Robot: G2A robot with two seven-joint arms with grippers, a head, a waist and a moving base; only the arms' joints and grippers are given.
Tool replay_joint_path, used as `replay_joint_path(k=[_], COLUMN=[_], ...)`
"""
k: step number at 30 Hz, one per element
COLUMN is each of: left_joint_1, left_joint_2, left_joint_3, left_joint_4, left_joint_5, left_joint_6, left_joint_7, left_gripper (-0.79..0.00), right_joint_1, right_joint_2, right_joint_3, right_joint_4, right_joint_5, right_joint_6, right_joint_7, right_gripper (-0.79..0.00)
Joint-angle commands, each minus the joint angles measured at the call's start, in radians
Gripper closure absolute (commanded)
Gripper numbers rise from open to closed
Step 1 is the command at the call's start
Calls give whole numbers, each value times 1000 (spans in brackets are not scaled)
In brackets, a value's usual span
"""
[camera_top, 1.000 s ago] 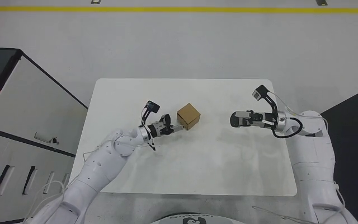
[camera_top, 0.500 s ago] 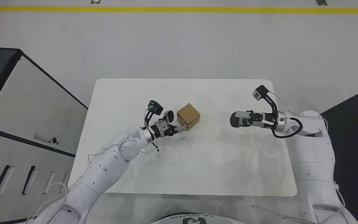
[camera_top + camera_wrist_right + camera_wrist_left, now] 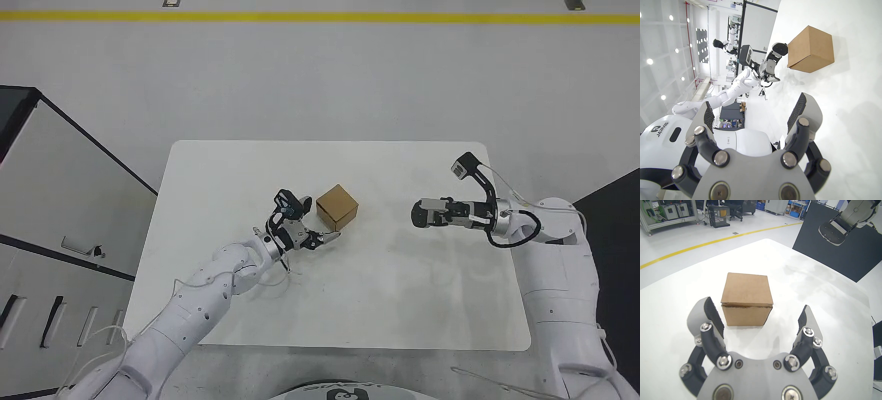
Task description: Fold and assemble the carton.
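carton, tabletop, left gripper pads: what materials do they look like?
Carton: brown cardboard, matte. The ragged flap edge suggests corrugated board.
Table: smooth white top with a faint sheen and scuffs. It could be laminate or painted; I can't tell which.
Pads on the left gripper: black and finely textured, probably rubber.

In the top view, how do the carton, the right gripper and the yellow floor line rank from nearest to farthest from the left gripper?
From the left gripper:
1. carton, close ahead of it.
2. right gripper, across the table.
3. yellow floor line, beyond the table's far edge.
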Motion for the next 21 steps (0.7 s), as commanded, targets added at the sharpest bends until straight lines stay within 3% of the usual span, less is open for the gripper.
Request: replay_joint_path(k=[1, 10, 21], left_joint_1=[-4, -49, -98], left_joint_2=[-3, -33, -69], left_joint_3=[1, 33, 75], left_joint_4=[-4, 59, 161], left_joint_5=[7, 25, 64], left_joint_6=[9, 59, 57], left_joint_7=[-11, -5, 68], left_gripper=[-785, -785, -785], right_joint_1=[0, 0, 0], right_joint_2=[0, 0, 0], right_joint_3=[0, 0, 0], right_joint_4=[0, 0, 0], right_joint_5=[0, 0, 0], right_joint_6=[0, 0, 0], right_joint_7=[0, 0, 0], right_gripper=[-785, -785, -785])
